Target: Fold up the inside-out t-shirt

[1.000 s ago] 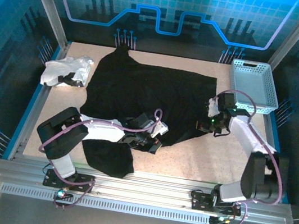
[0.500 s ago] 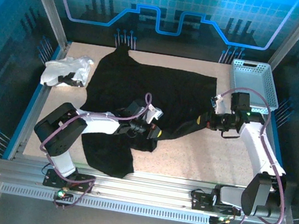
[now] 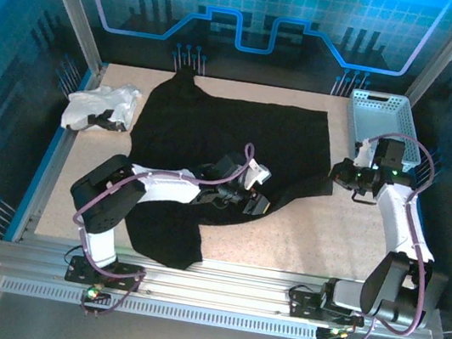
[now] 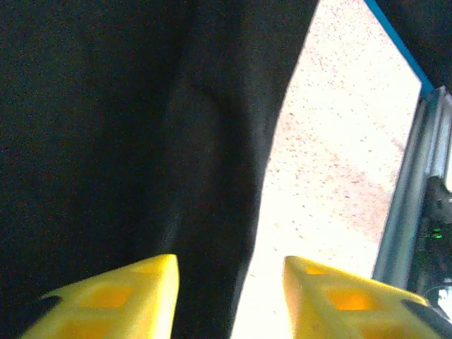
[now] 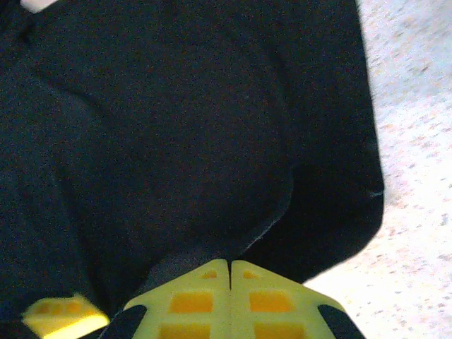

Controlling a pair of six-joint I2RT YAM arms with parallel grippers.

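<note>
Speckled table (image 3: 310,234) bears the shirt (image 3: 214,133), sprawled across its middle. My left gripper (image 4: 229,282) has just spread, dropping its fold. My right gripper (image 5: 229,268), pressed together, pinches the hem and has dragged it rightward, so flattening seems underway.

Hidden and cut off
The shirt (image 3: 214,133) runs past both wrist views' edges; the left arm (image 3: 163,187) covers its middle (seen from above), the table (image 4: 332,141) is glared white, and the right gripper (image 5: 230,267) hides the fold it pinches.
</note>
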